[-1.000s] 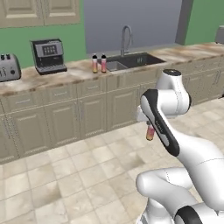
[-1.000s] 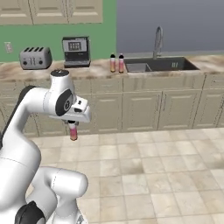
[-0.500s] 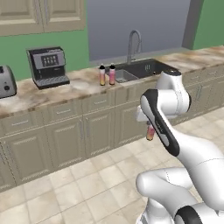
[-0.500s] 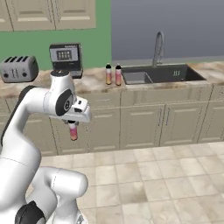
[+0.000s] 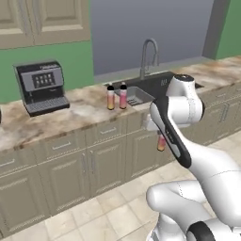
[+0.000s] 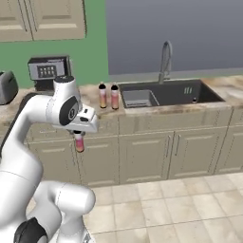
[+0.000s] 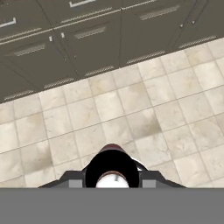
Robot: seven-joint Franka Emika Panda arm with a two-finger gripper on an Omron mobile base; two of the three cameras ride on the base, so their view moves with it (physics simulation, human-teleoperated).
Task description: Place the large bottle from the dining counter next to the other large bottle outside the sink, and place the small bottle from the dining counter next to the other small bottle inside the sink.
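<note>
My gripper [image 5: 159, 133] [image 6: 79, 135] [image 7: 112, 176] is shut on the small bottle [image 5: 161, 143] [image 6: 79, 143] [image 7: 112, 164]. It hangs upright with its red-orange body below the fingers, above the tiled floor in front of the cabinets. Two tall bottles with black caps [image 5: 110, 97] [image 5: 123, 96] [image 6: 102, 95] [image 6: 114, 96] stand side by side on the counter, just left of the sink [image 5: 157, 84] [image 6: 178, 93]; I cannot tell which one is the large bottle. The sink's light ribbed tray [image 5: 137, 96] [image 6: 139, 98] lies at its left end. The dining counter is out of view.
A curved grey faucet [image 5: 147, 55] [image 6: 164, 60] rises behind the sink. A black coffee machine [image 5: 41, 86] [image 6: 47, 71] sits on the counter to the left, and a toaster [image 6: 5, 88] further left. Beige cabinet doors [image 5: 108, 160] [image 6: 147, 154] run below the counter.
The whole picture has shifted: the base has driven closer to the counter, so sink and bottles look larger. The gripper still holds the small bottle the same way.
</note>
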